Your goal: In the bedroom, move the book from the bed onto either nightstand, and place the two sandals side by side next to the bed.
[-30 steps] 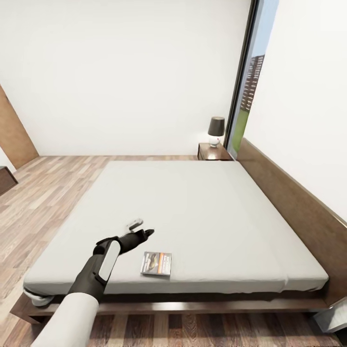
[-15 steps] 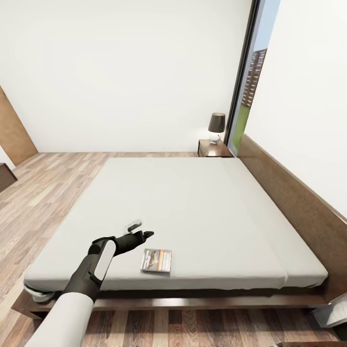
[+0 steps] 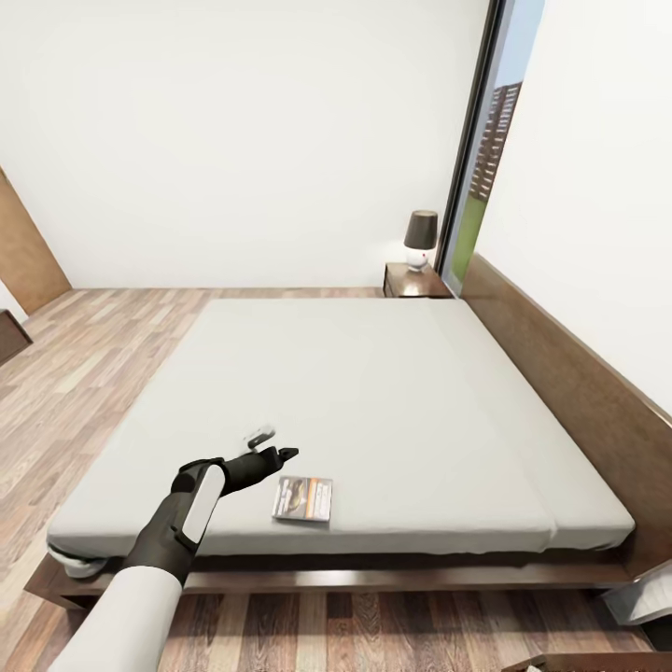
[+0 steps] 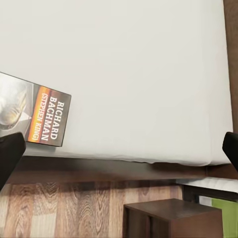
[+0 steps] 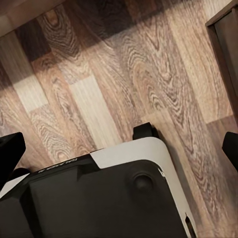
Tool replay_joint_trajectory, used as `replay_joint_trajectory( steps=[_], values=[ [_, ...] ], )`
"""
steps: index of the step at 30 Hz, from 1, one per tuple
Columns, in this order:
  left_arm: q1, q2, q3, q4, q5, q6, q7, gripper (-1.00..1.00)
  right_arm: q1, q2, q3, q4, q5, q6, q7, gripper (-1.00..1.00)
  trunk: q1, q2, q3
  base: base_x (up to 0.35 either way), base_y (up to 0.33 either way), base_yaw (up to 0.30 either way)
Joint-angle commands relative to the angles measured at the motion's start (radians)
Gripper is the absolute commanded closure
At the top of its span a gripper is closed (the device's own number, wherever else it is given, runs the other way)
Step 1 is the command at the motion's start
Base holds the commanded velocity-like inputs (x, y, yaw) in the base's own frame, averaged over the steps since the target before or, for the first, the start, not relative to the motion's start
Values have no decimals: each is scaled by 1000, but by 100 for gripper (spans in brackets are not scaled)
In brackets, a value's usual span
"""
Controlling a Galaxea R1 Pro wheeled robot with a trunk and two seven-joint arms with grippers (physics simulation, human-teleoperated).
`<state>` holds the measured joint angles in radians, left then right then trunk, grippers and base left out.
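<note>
The book [image 3: 302, 498] lies flat on the bed [image 3: 373, 401], close to the mattress's near edge; its dark cover with the orange band also shows in the left wrist view [image 4: 34, 116]. My left gripper [image 3: 273, 444] hovers over the mattress just left of and slightly beyond the book, open and holding nothing; its fingertips [image 4: 10, 153] stand wide apart. A nightstand [image 3: 415, 280] stands at the bed's far right corner. My right gripper [image 5: 119, 148] is open and empty, pointing down at the floor over my own base [image 5: 114, 193]. The sandals are out of view.
A lamp [image 3: 420, 241] with a dark shade stands on the far nightstand. The brown headboard [image 3: 569, 373] runs along the bed's right side, and a tall window [image 3: 481, 159] is behind it. A brown wooden stand [image 4: 171, 218] sits on the plank floor [image 3: 84, 364] past the mattress corner.
The head view has shifted a little, so the whole scene sits slightly differently. My left gripper stays beside the book, still open; the book has not moved.
</note>
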<state>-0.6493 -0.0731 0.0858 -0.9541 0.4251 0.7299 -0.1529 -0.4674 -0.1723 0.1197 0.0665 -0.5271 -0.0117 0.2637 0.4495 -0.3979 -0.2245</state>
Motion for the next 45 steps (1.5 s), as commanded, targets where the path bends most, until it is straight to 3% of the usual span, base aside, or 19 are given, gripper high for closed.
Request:
replay_joint_trajectory(
  steps=[1, 4, 7, 8, 10, 12, 16, 31, 39, 45],
  values=[
    [-1, -1, 5, 0, -1, 7, -6, -100, -2, 0, 9, 3, -10, 0, 10, -100, 1, -2, -4, 0, 0, 0],
    [-1, -2, 4, 0, -1, 8, -6, -100, -2, -2, 10, -6, -9, 12, 102, -100, 1, -2, -8, 0, 0, 0],
    [-1, -2, 3, 0, 0, 10, -5, -100, -3, -7, 12, -73, -8, 66, 346, -100, 1, -2, -13, 0, 0, 38],
    [-1, -2, 3, 0, 0, 10, -5, -100, -3, -9, 13, -127, -8, 122, 446, -100, 1, -2, -14, 0, 0, 84],
    [-1, -3, 3, 0, 0, 11, -5, -100, -3, -11, 16, -202, -4, 191, 543, -100, 1, -2, -17, 0, 0, 105],
    [-1, -3, 2, 0, 0, 11, -5, -100, -3, -12, 21, -255, 9, 225, 593, -100, 1, -2, -20, 0, 0, 121],
    [-1, -4, 2, 0, 0, 11, -5, -100, -3, -15, 23, -280, 22, 245, 621, -100, 1, -2, -25, 0, 0, 129],
    [0, -10, 2, 1, 1, 11, -6, -100, -3, -16, 22, -275, 23, 235, 622, -100, 1, -2, -36, 0, 0, 21],
    [-1, -11, 2, 1, 1, 11, -6, -100, -3, -18, 17, -185, 17, 231, 622, -100, 1, -2, -38, 0, 0, 0],
    [0, -12, 2, 1, 1, 11, -6, -100, -2, -16, 14, -169, 15, 231, 623, -100, 1, -2, -38, 0, 0, 0]
  ],
)
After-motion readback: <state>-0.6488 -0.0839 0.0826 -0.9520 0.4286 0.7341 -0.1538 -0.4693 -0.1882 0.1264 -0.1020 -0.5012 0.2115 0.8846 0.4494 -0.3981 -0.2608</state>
